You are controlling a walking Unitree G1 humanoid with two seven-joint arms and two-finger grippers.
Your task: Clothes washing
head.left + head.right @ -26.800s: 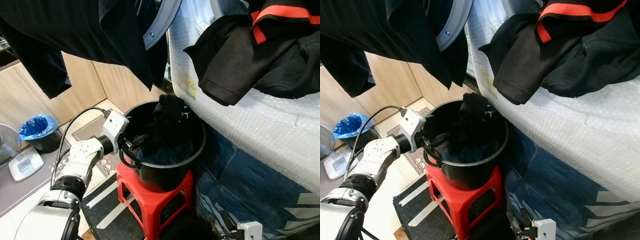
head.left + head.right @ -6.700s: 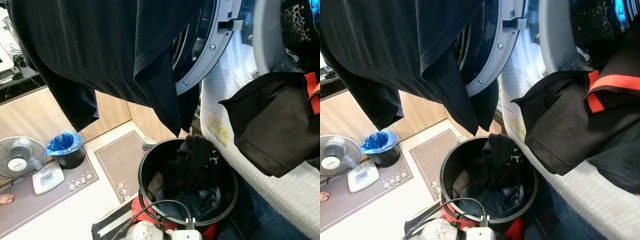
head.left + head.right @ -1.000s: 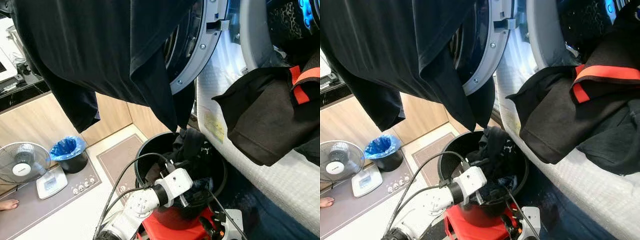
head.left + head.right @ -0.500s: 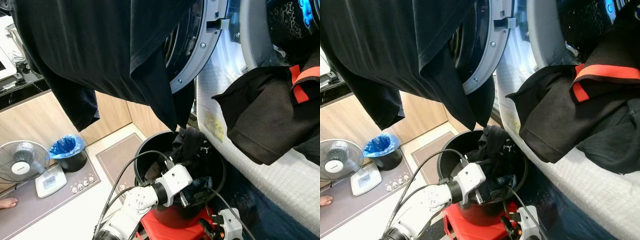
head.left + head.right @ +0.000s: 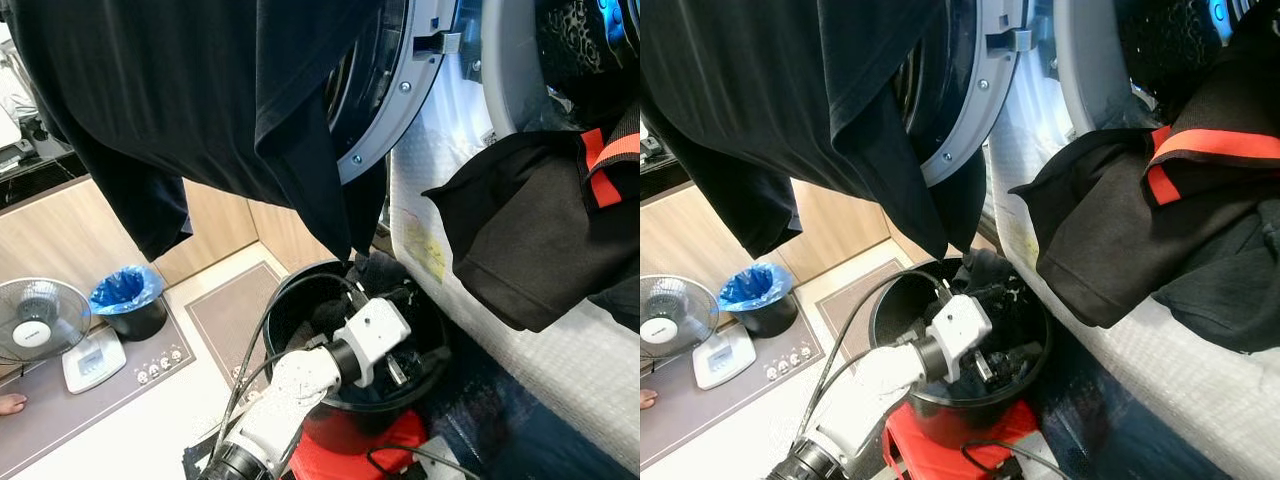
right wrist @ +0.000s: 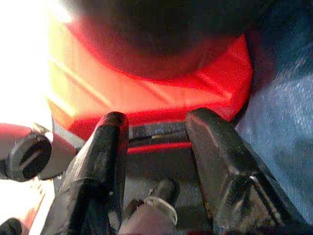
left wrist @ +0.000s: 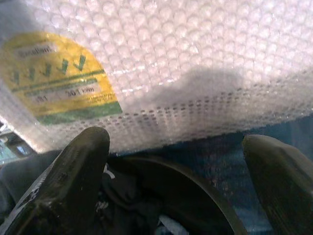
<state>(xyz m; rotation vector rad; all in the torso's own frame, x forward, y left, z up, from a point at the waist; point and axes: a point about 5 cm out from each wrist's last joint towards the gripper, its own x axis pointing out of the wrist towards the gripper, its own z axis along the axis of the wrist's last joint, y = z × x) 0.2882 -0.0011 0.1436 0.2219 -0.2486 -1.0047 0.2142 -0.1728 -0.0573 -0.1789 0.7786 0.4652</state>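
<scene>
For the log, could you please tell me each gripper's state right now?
Left gripper: open, empty, over the black bucket.
Right gripper: open, empty, low beside the red stool.

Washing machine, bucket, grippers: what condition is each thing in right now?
Washing machine door: open, dark shirt draped over it.
Black bucket: on red stool, holding dark clothes.
Black-and-red garment: hanging out of the drum.
Left gripper: open, over the bucket.
Right gripper: open, empty.

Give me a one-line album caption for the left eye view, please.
Left gripper, open, reaches into a black bucket of dark clothes beside the open washing machine door.
</scene>
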